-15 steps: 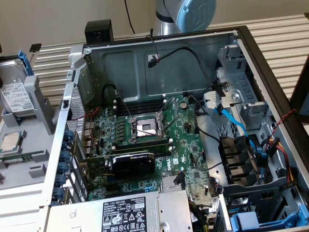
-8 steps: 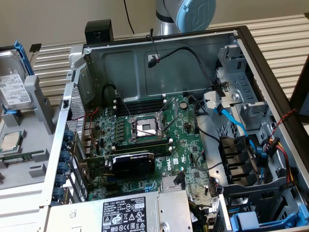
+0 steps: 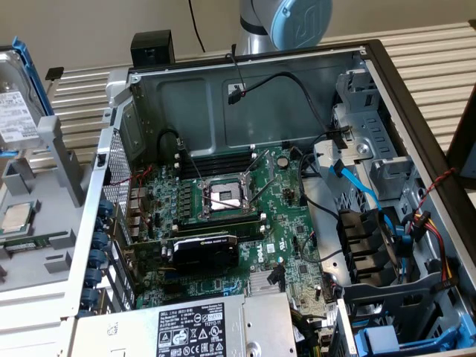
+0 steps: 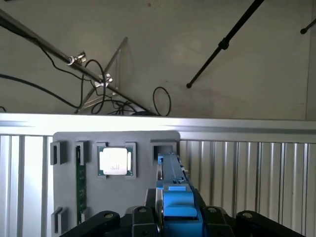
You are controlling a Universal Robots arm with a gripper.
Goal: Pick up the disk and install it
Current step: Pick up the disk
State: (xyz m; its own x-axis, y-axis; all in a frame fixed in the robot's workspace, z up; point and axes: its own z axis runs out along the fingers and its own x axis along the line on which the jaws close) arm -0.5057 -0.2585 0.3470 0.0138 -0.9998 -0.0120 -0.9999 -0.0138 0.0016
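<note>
Exterior view first: can spot the disk (image 3: 13, 111) jammed against the upper left edge of the frame, standing on edge, white label facing out, blue carrier running up its side. Sits over the grey parts tray (image 3: 44, 297), above the processor chip (image 3: 16, 217), and well apart from the open computer case (image 3: 245, 97) taking up the middle and right of the frame. Comes down, at a guess, to that gap: disk at far left, case off toward the exterior view's right.

Wrist view next: looks straight along the disk (image 4: 170, 168), edge-on, long axis running directly away from the gripper (image 4: 178, 222). Clamped on the blue carrier end, black fingers (image 4: 149, 207) either side of it. Can't tell whether it's lifted clear of the tray's slot or not.
</note>
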